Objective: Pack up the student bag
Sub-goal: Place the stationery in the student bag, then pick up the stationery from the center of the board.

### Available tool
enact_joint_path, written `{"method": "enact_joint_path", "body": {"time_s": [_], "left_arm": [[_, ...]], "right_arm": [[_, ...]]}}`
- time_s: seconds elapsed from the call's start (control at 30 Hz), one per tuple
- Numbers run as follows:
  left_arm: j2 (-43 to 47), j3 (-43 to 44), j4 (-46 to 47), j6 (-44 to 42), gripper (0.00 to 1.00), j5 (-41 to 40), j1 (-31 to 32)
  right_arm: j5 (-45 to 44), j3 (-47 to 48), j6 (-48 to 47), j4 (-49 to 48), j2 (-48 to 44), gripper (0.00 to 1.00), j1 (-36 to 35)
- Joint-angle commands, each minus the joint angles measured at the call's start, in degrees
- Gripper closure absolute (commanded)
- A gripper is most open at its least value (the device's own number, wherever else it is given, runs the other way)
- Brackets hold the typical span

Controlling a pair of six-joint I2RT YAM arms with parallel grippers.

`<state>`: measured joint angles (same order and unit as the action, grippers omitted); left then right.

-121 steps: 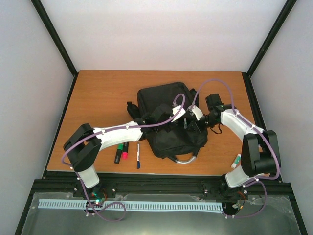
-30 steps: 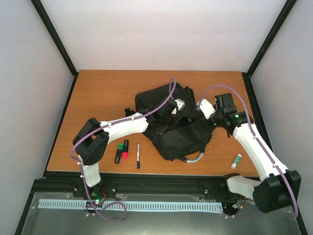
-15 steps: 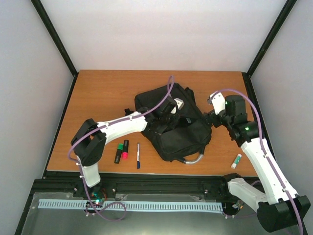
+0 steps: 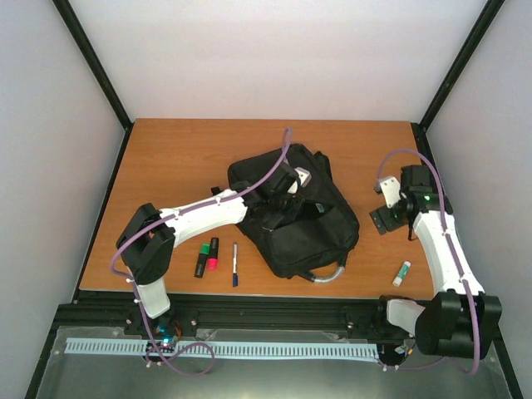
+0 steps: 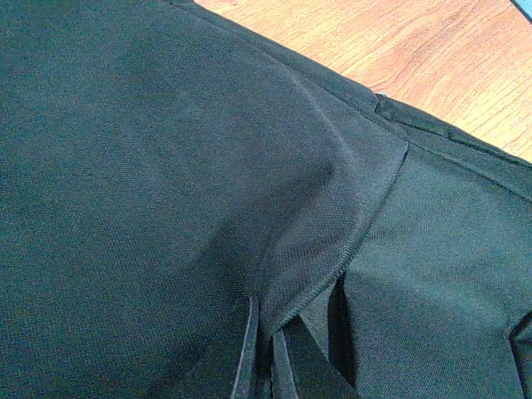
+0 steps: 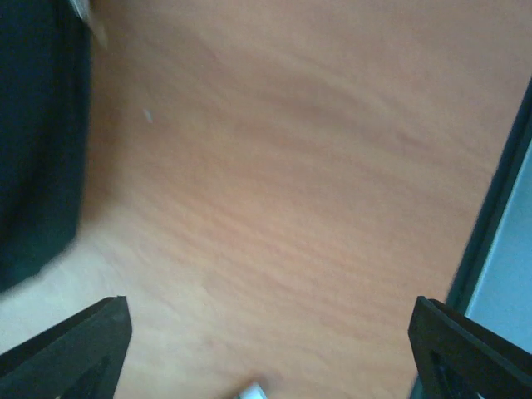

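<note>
left gripper [image 4: 281, 193] pinches the student bag [image 4: 312, 237] — right gripper [image 6: 268, 320] spread wide over table [image 6: 291, 166].

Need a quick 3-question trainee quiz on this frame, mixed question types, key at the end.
1. Multiple choice: what lies on the table near the right arm's base? A) scissors B) small white tube with a green cap C) notebook
2. True or false: the right gripper is clamped on the student bag.
3. Count: how many writing tools lie to the left of the student bag?

Key: 1 B. 2 False: its jaws are open over bare table, beside the bag. 3 Three.
</note>
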<state>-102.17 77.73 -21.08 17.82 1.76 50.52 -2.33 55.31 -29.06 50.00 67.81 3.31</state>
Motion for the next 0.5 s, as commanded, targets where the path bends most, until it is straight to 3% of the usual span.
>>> {"method": "enact_joint_path", "body": {"time_s": [0.0,0.27,0.47], "left_arm": [[1.1,2.3,-0.9,2.3,0.96,2.5,0.2],[0.3,3.2,-2.4,1.5,0.96,2.1,1.2],[-1.6,3.8,-3.2,1.6,0.96,2.5,1.2]], "right_arm": [[-3.2,-4.1,-6.8,6.4,-3.1,0.10,5.9],[1.3,-7.2,-12.2,7.2,1.0,0.29,18.7],[3.8,-8.7,-14.5,6.6,1.0,0.32,23.7]]}}
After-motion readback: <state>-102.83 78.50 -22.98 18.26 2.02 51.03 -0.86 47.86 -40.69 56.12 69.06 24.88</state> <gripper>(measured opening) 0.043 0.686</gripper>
